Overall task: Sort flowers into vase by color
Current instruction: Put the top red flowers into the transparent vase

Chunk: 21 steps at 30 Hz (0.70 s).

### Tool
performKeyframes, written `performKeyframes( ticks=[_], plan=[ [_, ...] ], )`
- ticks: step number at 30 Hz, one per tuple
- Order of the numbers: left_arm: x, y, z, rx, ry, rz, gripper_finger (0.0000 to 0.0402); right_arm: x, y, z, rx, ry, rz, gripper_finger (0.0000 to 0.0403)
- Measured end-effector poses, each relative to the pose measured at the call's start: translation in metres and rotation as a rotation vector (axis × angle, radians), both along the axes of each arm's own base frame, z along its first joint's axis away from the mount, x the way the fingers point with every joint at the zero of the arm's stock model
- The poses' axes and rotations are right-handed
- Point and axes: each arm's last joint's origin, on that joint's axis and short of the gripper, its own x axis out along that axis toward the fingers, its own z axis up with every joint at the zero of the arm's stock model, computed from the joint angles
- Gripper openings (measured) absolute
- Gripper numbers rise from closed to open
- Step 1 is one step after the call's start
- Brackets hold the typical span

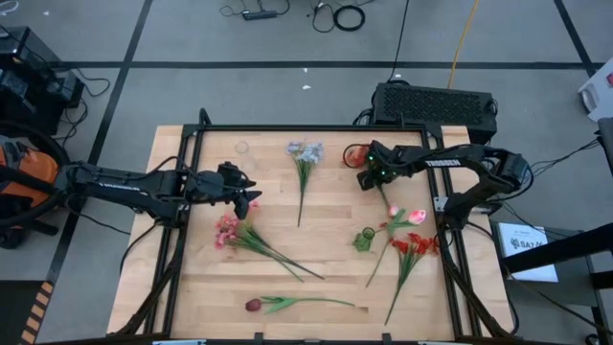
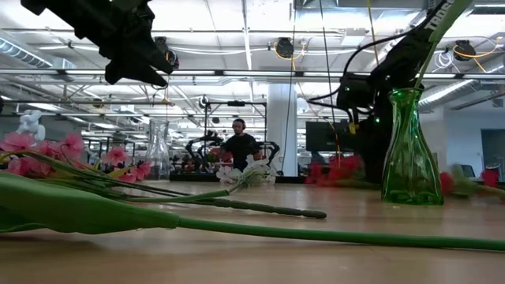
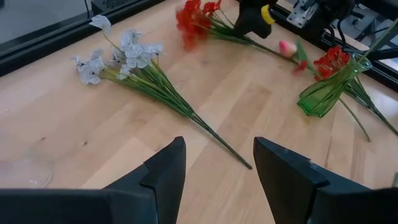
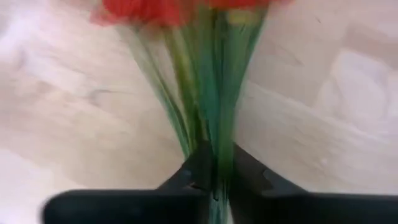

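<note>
Flowers lie scattered over the wooden table [image 1: 192,287], and the green glass vase [image 1: 364,240] serves as the landmark. The right gripper [image 1: 369,172] hovers toward the table's far edge from the vase, its jaws clamped on the green stems of a bright red cluster [image 4: 186,9], whose blooms fan out just ahead of the fingers [image 4: 249,171]. Just beside the vase, on its right, lie a pink blossom [image 1: 415,217] and another red cluster [image 1: 414,246], their stems running toward the near edge. A pale grey-blue bunch [image 1: 305,153] rests farther off, up and left of the vase. The left gripper [image 1: 251,195] hangs well left of the vase with its jaws partly open and empty, above a spray of pink blossoms [image 1: 228,230]. A dark red tulip [image 1: 253,305] lies near the front edge, left of the vase. A clear glass vase [image 2: 158,150] stands near the table's far left side.
</note>
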Motion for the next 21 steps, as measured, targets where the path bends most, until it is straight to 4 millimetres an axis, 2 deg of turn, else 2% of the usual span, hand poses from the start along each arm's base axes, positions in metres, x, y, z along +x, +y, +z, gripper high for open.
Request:
performKeyframes(
  ticks=[2, 5, 11, 16, 21],
  plan=[
    [0.0, 0.001, 0.0, 0.02, -0.001, 0.031, 0.0193, 0.002, -0.001, 0.009, -0.036, -0.029, 0.055, 0.0016],
    [0.0, 0.003, 0.002, 0.049, -0.016, 0.077, 0.0193, 0.006, -0.004, 0.034, -0.128, -0.085, 0.165, 0.0011],
    [0.004, 0.003, 0.008, 0.058, -0.091, 0.09, 0.0193, 0.011, -0.007, 0.096, -0.343, -0.221, 0.303, 0.0005],
    [0.004, 0.003, 0.01, 0.052, -0.109, 0.096, 0.0193, 0.014, -0.008, 0.14, -0.477, -0.361, 0.312, 0.0006],
    [0.004, 0.003, 0.011, 0.035, -0.114, 0.074, 0.0193, 0.025, -0.009, 0.167, -0.546, -0.552, 0.351, 0.0006]
  ],
)
